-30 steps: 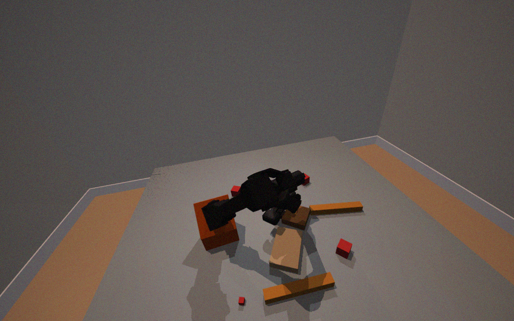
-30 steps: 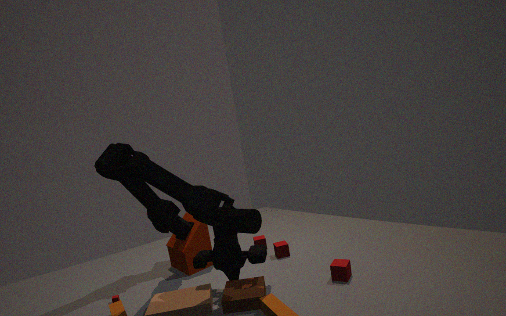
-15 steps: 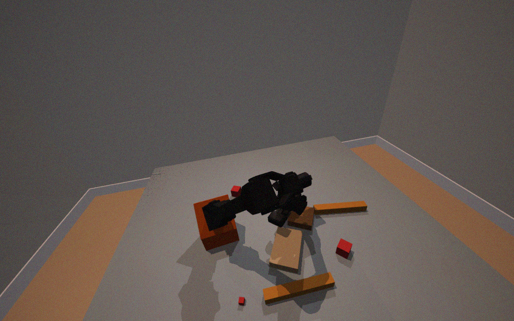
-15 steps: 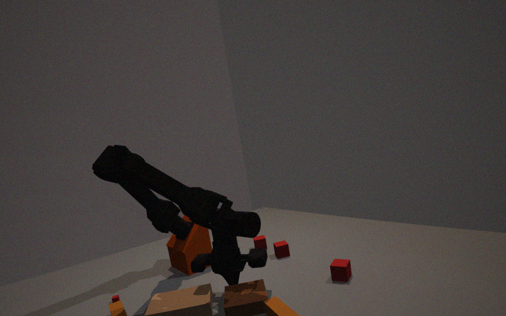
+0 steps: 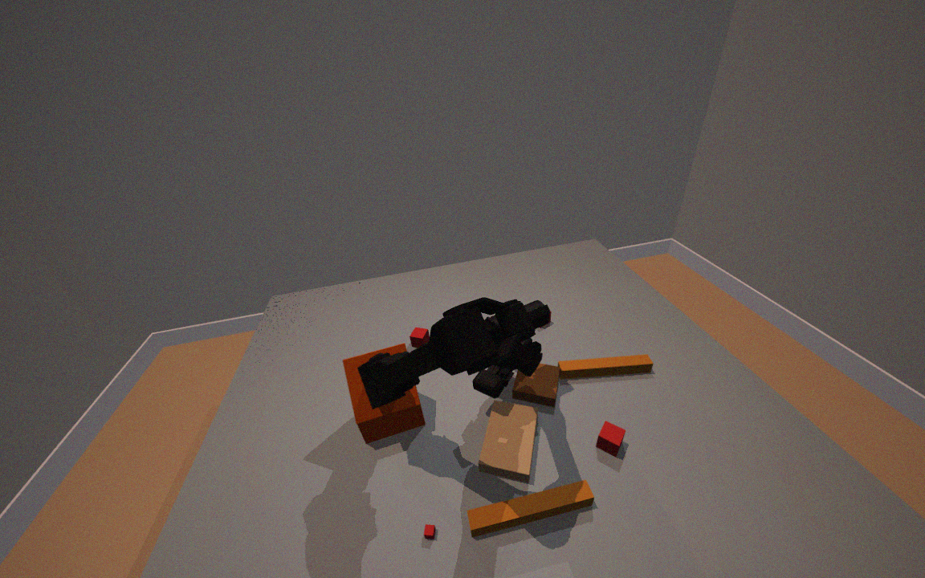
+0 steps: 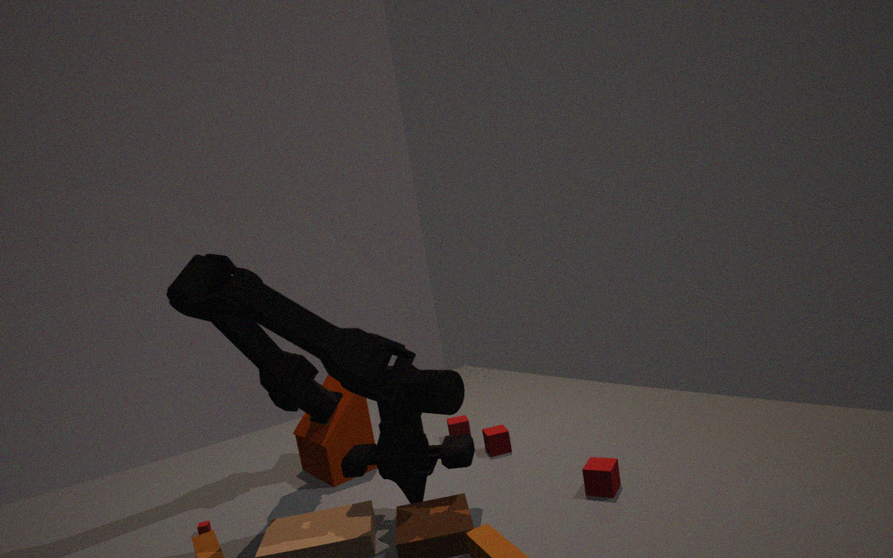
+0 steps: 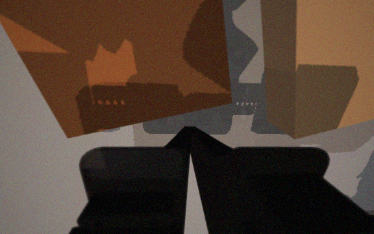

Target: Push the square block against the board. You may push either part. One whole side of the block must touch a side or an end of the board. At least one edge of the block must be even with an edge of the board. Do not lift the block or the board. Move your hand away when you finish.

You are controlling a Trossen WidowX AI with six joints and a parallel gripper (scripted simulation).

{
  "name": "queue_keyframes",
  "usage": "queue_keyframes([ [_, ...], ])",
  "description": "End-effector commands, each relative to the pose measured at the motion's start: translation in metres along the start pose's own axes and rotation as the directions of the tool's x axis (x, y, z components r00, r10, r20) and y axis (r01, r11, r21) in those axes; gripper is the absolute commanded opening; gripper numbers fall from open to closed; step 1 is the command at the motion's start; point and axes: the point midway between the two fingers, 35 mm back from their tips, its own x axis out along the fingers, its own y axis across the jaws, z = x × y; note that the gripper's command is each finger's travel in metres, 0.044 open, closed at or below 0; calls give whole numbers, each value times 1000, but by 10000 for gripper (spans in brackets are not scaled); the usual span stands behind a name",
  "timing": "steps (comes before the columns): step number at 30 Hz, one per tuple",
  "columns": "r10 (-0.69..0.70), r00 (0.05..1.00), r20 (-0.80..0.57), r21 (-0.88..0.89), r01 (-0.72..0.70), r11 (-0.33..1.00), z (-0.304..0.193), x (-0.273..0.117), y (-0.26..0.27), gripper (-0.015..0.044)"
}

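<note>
The square block (image 5: 537,382) (image 6: 436,518) (image 7: 154,26) is dark brown and lies flat. The board (image 5: 510,440) (image 6: 321,531) (image 7: 372,36) is light tan and longer, beside the block. A narrow gap separates their facing sides, which look nearly parallel in the wrist view. Their near edges are not in line there; the board reaches farther toward the hand. My gripper (image 6: 416,501) (image 7: 189,132) is shut and empty, with its tips low beside the block's near side in the wrist view. Whether the tips touch the block I cannot tell. They are hidden in the top view.
An orange bar (image 5: 606,366) (image 6: 494,542) has its end at the block's corner, seemingly touching. Another orange bar (image 5: 531,508) (image 6: 207,544) lies beyond the board. Several red cubes, one here (image 5: 610,437) (image 6: 601,477), stand around. An orange box (image 5: 390,425) (image 6: 332,451) stands at the arm's base.
</note>
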Motion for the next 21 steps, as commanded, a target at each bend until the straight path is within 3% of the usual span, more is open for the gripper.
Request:
queue_keyframes([
  [1, -1, 1000, 0, 3, 1, 1000, -7, 0, 0, 0],
  [21, -3, 1000, 4, -1, 3, 1000, -31, -8, -1, 0],
])
